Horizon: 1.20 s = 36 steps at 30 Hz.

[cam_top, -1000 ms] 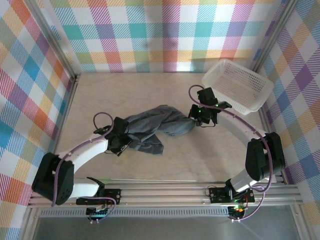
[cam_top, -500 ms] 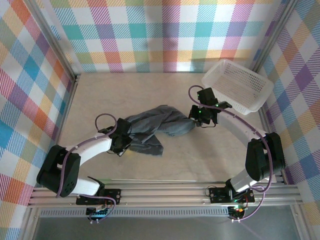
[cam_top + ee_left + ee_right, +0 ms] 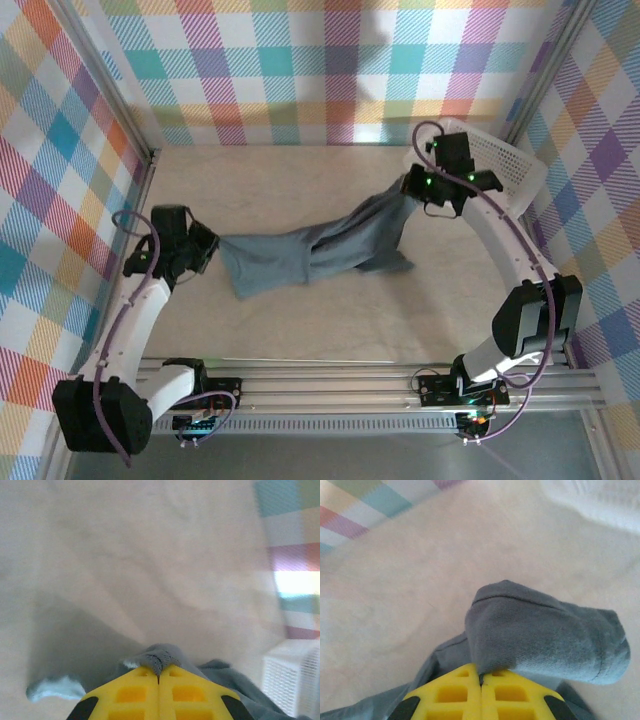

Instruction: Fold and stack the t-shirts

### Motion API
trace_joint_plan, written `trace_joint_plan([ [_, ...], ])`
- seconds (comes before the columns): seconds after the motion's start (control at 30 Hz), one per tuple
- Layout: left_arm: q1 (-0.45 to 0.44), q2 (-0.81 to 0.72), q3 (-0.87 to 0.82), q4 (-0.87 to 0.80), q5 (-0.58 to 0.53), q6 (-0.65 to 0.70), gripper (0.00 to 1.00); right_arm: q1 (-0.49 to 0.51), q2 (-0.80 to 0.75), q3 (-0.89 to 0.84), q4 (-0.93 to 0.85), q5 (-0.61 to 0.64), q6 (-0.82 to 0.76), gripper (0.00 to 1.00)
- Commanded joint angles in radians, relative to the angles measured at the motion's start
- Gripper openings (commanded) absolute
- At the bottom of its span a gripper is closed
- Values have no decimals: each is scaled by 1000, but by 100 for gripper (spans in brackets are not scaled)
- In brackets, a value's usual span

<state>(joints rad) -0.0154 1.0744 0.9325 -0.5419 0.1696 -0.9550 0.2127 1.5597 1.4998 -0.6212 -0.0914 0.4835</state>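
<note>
Status for you:

- Left arm [image 3: 135, 305]: the left jaws are pressed together and pinching the t-shirt [image 3: 320, 250] at its left end. In the left wrist view the yellow fingers [image 3: 132, 695] meet along one line, with a small bunch of grey cloth caught at the tips. The cloth there is off the counter [image 3: 300, 320], and you can see its shadow on the surface below.
- Right arm [image 3: 505, 235]: the right jaws are also pressed together and pinching the shirt's other end. In the right wrist view a fold with a stitched hem comes up out of the seam between the yellow fingers [image 3: 510, 695] and flops to the right.
- Shirt position: it's strung between the two arms as a long dark grey band across the middle of the counter. It runs from the left side, near the left wrist, up to the far right, just beside the white mesh basket [image 3: 510, 165]. The middle sags. A loose flap hangs down right of centre, and you can't tell from the top view whether it touches the counter.
- The shirt is twisted and bunched along its length, not spread flat and not folded.
- Basket: it sits tilted in the far right corner, against the plaid wall [image 3: 300, 70]. The right wrist hangs just in front of it. No cloth is in it.
</note>
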Motion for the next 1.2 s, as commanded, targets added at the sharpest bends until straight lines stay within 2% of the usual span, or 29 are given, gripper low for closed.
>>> trace_joint_plan([
  [0.0,53,66,194,41,119,9,0,-22,42,137,-4,-31,-36,0],
  [0.1,96,105,376,-14,143,-2,0,-24,17,244,6,-33,-61,0],
  [0.2,135,66,471,-99,117,10,0,-24,-99,207,65,-5,-74,0],
  [0.3,152,-45,413,-163,61,33,0,-25,-280,27,123,24,-61,0],
  [0.4,161,-167,217,-169,15,32,0,-23,-465,-261,141,-5,30,1],
  [0.47,181,-191,67,-129,41,21,0,-22,-544,-471,116,-64,124,31],
  [0.57,199,-137,-28,-102,50,49,0,-16,-611,-708,86,-86,226,52],
  [0.67,205,-75,-29,-71,60,89,0,-16,-632,-804,73,-94,262,60],
  [0.8,205,-8,22,-72,92,129,0,-16,-600,-795,55,-79,251,61],
  [0.9,206,4,53,-89,106,152,0,-7,-542,-766,84,-106,274,56],
  [0.97,207,-2,70,-109,107,164,0,23,-496,-741,100,-77,297,54],
  [1.17,209,-18,103,-137,116,164,0,88,-383,-758,178,13,465,49],
])
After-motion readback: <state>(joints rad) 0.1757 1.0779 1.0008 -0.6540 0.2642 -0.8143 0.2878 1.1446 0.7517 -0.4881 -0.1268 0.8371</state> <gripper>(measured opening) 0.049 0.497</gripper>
